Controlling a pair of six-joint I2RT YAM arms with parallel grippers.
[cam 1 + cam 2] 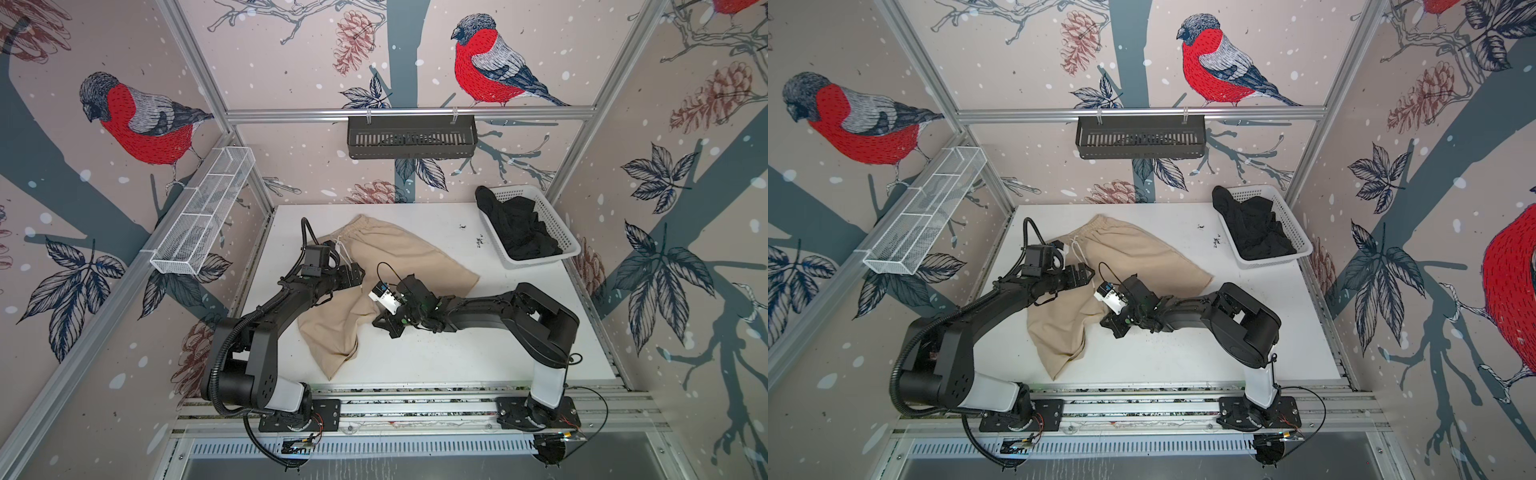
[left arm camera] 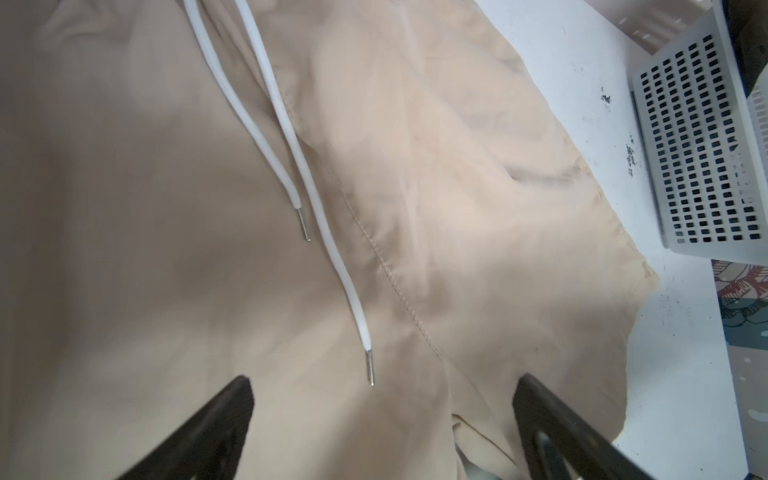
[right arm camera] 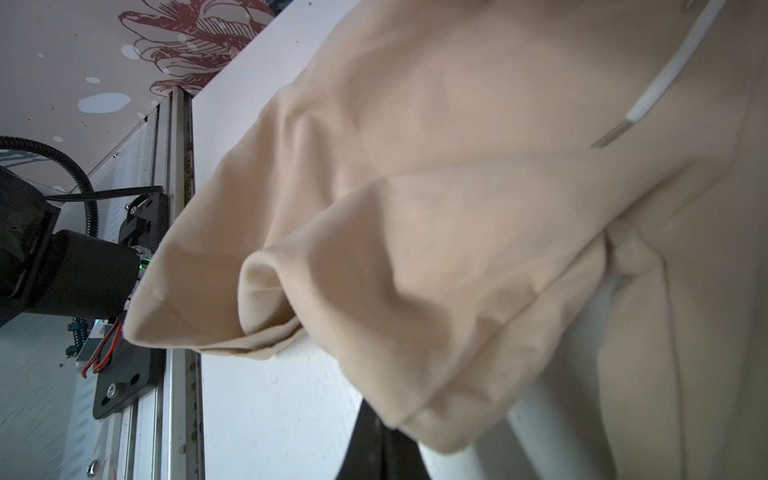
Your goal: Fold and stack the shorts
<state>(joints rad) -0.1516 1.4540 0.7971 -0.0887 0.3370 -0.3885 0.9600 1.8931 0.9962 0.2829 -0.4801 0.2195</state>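
Beige shorts: the beige shorts (image 1: 395, 253) lie spread on the left half of the surface (image 1: 457, 353). The waist is toward the far left corner, one leg points to the right edge and the other to the near edge.
Black shorts: the black shorts (image 1: 515, 232) are crumpled in the white basket (image 1: 569, 249) at the far right corner, well apart.
Right tool: the right tool (image 1: 381, 323) is closed, low between the two legs. In the wrist view a bunched fold of beige cloth sits at its tip, apparently pinched. I cannot tell which leg's edge it is.
Left tool: the left tool (image 2: 382, 415) is spread wide and holds nothing. It hovers over the front panel beside the drawstring (image 2: 291, 137).
Step in hand: probably pulling the bunched leg cloth out to straighten the shorts.
How to do it well: lift only enough to clear the surface and draw the bunched cloth outward. Press the left tool down near the waist as an anchor and pull the leg flat.
Risk: a thin pinch may slip, or the drawstring may get trapped in a fold.
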